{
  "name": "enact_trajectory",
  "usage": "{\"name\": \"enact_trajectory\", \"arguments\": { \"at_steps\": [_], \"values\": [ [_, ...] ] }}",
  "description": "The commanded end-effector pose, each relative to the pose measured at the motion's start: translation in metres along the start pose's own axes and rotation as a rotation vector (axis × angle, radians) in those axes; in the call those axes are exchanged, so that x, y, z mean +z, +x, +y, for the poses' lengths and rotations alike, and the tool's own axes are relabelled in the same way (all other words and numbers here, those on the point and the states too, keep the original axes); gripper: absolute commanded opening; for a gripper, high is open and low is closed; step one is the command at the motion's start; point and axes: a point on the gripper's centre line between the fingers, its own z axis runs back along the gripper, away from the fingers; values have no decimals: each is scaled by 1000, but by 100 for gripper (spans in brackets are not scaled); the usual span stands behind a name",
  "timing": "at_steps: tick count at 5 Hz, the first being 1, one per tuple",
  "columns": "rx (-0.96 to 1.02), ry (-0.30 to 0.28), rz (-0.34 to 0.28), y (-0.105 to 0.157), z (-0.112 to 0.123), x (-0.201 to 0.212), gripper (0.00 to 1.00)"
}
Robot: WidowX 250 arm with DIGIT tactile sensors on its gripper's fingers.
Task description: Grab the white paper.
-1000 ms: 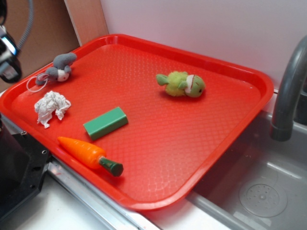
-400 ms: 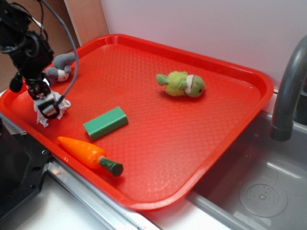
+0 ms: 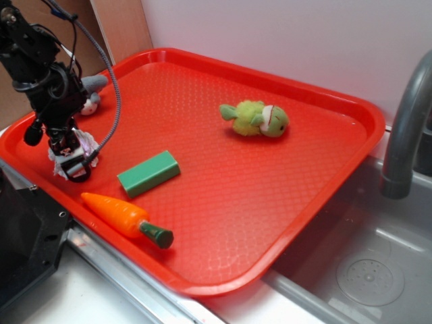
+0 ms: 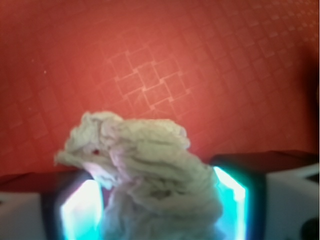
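Grasping is the step in hand. You see the gripper [image 3: 71, 164] lowered over the white paper [image 3: 79, 143], which lies on the red tray [image 3: 283, 202] near its left edge, between the plush mouse [image 3: 90, 93] behind it and the carrot [image 3: 121, 216] in front. In the wrist view, the white paper [image 4: 145, 170] sits between the two fingers [image 4: 82, 212], with a lit pad on each side. The jaws bracket the wad, and the paper appears to fill the gap; whether they press it firmly, you cannot tell from these views. Judge the closure as near complete. The next move calls for confirming a firm pinch, then a straight lift clear of the tray. Keep clear of the green block [image 3: 148, 173] just beside the wad.
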Motion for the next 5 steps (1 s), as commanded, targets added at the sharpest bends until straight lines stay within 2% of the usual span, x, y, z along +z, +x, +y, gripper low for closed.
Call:
{"name": "enact_trajectory", "arguments": {
  "at_steps": [1, 2, 3, 5],
  "values": [
    [2, 26, 26, 11, 9, -8, 0],
    [10, 31, 43, 17, 10, -2, 0],
    [59, 12, 71, 28, 7, 21, 0],
    [215, -74, 32, 53, -2, 89, 0]
  ]
}}
